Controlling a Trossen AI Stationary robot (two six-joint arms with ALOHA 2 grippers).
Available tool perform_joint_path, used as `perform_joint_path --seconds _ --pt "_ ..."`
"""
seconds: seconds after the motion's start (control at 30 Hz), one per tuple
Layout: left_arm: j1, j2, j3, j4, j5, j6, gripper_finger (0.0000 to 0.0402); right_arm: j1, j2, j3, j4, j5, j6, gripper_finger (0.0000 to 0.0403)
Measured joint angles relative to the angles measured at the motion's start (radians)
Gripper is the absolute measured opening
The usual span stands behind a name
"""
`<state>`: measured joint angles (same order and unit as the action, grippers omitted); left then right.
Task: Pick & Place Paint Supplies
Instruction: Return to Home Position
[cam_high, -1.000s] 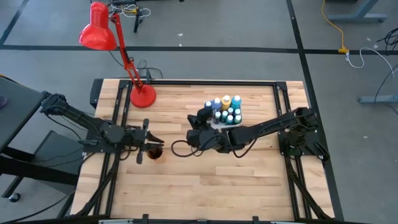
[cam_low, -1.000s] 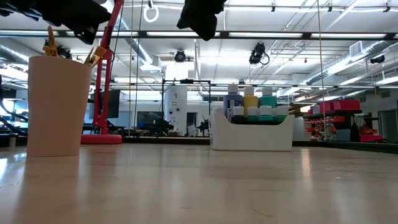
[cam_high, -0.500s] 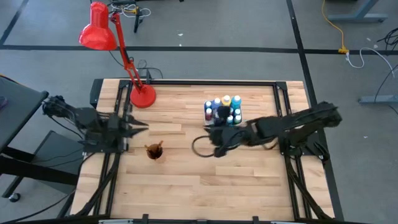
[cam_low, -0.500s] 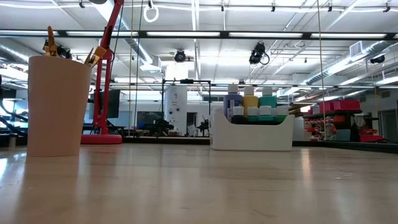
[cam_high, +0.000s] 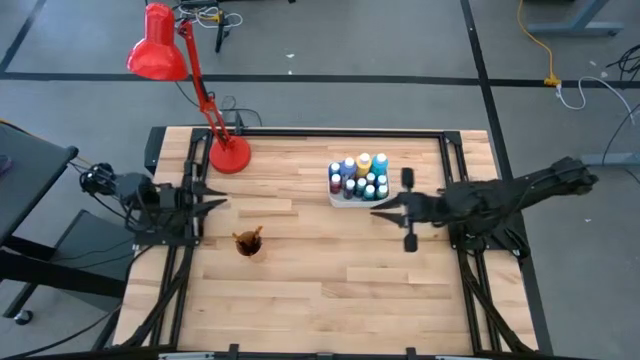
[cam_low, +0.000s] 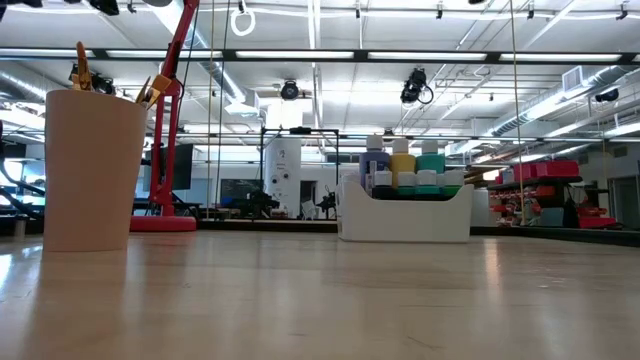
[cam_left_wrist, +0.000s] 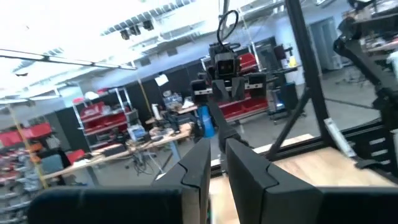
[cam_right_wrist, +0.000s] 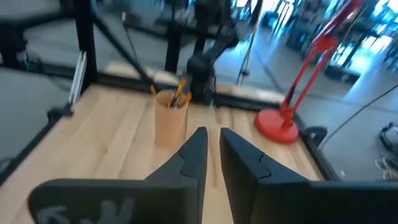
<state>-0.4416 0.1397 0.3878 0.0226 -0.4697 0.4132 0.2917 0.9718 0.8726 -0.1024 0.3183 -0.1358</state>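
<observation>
Standing in tray: small paint bottles (cam_high: 360, 177), packed upright; the low view shows blue, yellow and teal ones above the wall, with white caps in front.
Writing: bottle labels too small to read.
Tray (cam_high: 341, 201): white, rectangular, on the far part of the table (cam_high: 330, 300), right of the middle.
Cup (cam_high: 248, 245): pale peach, on the left half, well apart from the tray, bare wood on every side.
Brushes (cam_low: 82, 60): upright in the cup, ends showing above its rim.
Lamp (cam_high: 230, 157): red, base near the far left corner.
Left gripper (cam_high: 213, 204): at the left table edge, over the frame rail, apart from the cup; fingers drawn almost together, nothing between them.
Right gripper (cam_high: 377, 212): high above the table, clear of the tray; fingers almost together, holding nothing.
Open room: the near half of the table is plain wood from rail to rail.
</observation>
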Motion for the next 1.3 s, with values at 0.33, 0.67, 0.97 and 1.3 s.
perform_joint_path --seconds 0.33,0.67,0.97,1.3 --pt "0.052 -0.051 -0.192 0.162 0.003 -0.016 0.0061 -0.034 -0.315 -0.301 0.163 -0.006 0.015 0.0048" --pt "0.221 -0.051 -0.287 0.188 0.039 -0.076 0.0061 -0.037 -0.522 -0.513 0.288 -0.083 -0.056 0.0048" --pt "0.398 -0.051 -0.374 0.246 0.185 -0.191 0.0061 -0.047 -0.682 -0.619 0.288 -0.120 -0.033 0.0048" --pt "0.520 -0.049 -0.379 0.229 0.358 -0.278 0.0061 -0.047 -0.743 -0.752 0.365 -0.127 -0.014 0.0048"
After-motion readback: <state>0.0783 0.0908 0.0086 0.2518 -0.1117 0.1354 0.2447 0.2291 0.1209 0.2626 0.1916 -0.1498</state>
